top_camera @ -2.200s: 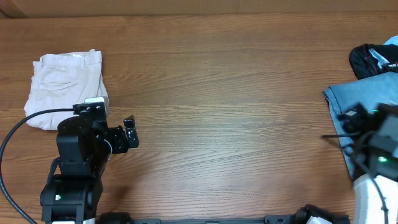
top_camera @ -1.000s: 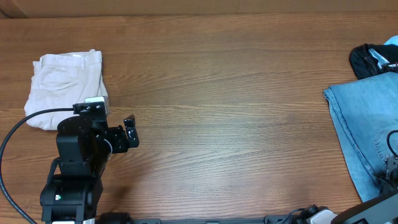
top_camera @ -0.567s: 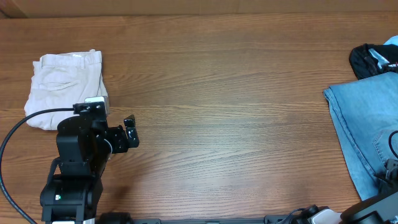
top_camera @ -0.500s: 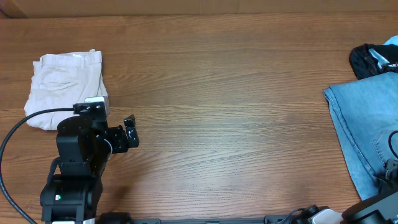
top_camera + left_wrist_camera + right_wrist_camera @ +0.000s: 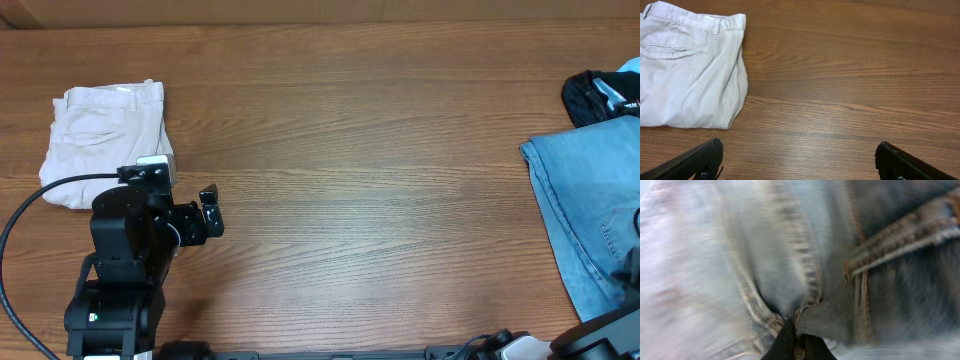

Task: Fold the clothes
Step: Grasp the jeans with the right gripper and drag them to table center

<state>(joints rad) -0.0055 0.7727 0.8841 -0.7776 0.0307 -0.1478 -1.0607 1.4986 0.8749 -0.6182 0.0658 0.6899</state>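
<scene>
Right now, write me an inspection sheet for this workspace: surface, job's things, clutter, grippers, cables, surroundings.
Surface: wooden table, middle bare.
Job's things: light-blue jeans, unfolded at the right edge, partly out of frame.
Clutter: cream-white trousers folded at far left; black garment at the far right corner.
Grippers: left gripper open, empty, above bare wood; right gripper shut on a jeans seam.
Cables: black cable looping off the left arm.
Surroundings: nothing seen.
</scene>
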